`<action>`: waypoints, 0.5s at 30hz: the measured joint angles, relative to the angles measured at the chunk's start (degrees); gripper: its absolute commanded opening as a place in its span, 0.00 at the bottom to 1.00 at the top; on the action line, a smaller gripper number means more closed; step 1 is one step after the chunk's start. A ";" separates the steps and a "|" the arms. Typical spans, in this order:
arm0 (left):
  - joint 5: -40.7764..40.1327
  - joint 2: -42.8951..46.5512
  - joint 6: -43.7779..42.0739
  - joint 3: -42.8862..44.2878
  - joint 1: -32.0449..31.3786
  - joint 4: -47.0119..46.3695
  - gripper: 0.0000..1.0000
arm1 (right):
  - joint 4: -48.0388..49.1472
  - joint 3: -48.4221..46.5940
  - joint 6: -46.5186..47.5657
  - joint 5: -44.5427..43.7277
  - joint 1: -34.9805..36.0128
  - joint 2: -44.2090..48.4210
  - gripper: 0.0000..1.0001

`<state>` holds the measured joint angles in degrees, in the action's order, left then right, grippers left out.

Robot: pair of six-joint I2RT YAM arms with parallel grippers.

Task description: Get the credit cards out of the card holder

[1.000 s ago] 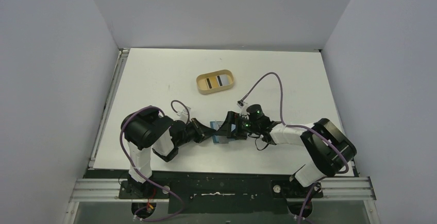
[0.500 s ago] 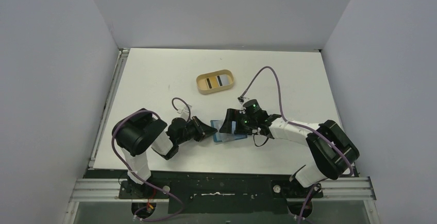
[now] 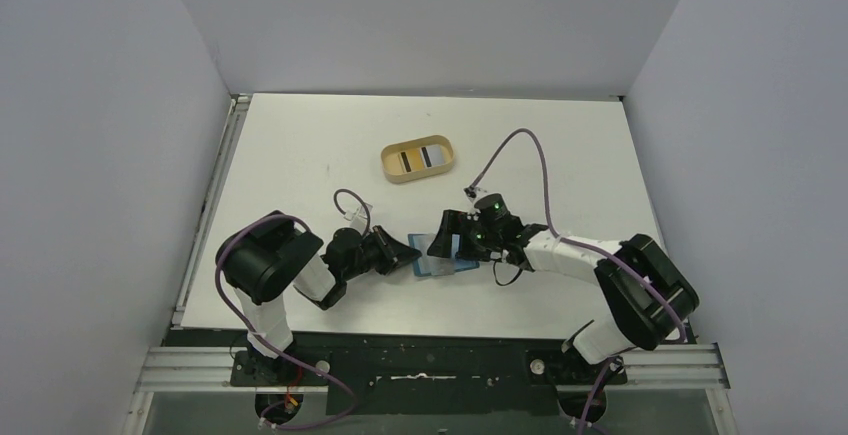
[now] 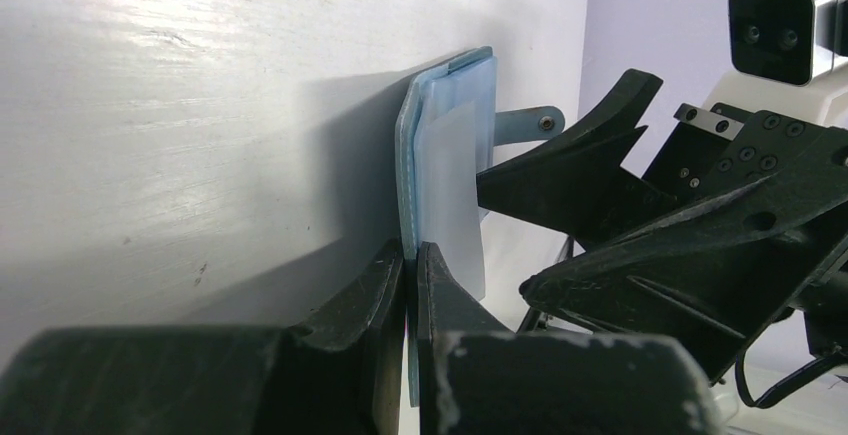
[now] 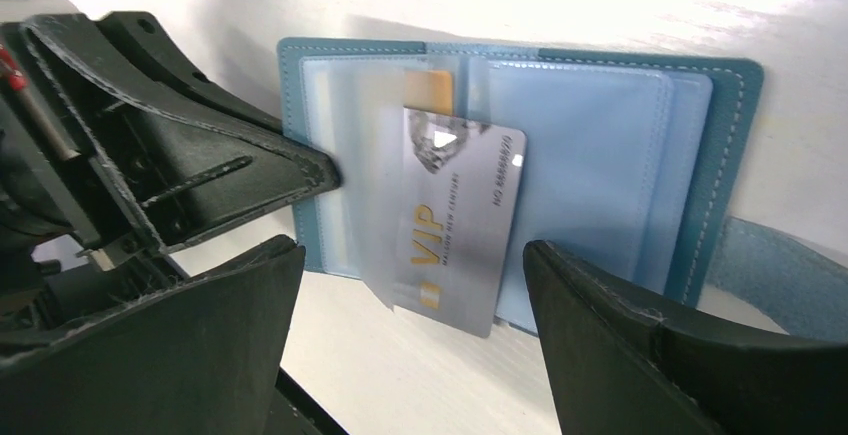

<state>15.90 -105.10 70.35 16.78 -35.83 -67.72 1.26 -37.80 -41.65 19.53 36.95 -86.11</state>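
The teal card holder [image 5: 620, 145] lies open on the table, its snap tab [image 5: 780, 275] at the right. A silver card marked VIP [image 5: 455, 225] sticks partway out of a light blue pocket toward the near edge. My right gripper [image 5: 410, 345] is open, one finger on each side of the card, touching nothing. My left gripper [image 4: 410, 265] is shut on the card holder's [image 4: 450, 155] edge. From above, the card holder [image 3: 440, 265] lies between the left gripper [image 3: 412, 253] and the right gripper [image 3: 437, 240].
A tan oval tray [image 3: 390, 165] stands behind, toward the table's middle, with two small flat things in it. The right arm's purple cable [image 3: 530, 150] loops over the table. Grey walls close in both sides and the back.
Over the last second the left arm's elbow swung left and the right gripper shifted a little back over the card holder. In the last half second the right gripper moved while the left gripper stayed nearly still.
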 measured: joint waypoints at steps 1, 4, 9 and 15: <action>-0.02 0.00 -0.13 0.00 0.00 0.13 0.00 | 1.57 0.50 -0.44 0.74 -0.09 -0.17 0.85; -0.17 0.00 -0.46 0.00 -0.02 0.68 0.00 | 7.74 2.01 -2.14 3.23 -0.24 -1.57 0.85; -0.50 0.02 -0.81 0.09 0.04 1.62 0.00 | 22.32 5.70 -6.78 8.98 -0.68 -5.53 0.85; -0.70 0.07 -1.05 0.09 0.22 1.95 0.00 | 30.21 8.04 -9.86 10.99 -1.51 -7.21 0.84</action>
<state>15.20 -105.03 69.30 16.86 -35.62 -65.78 31.46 -29.76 -51.51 30.52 35.44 -93.32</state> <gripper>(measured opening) 0.029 0.844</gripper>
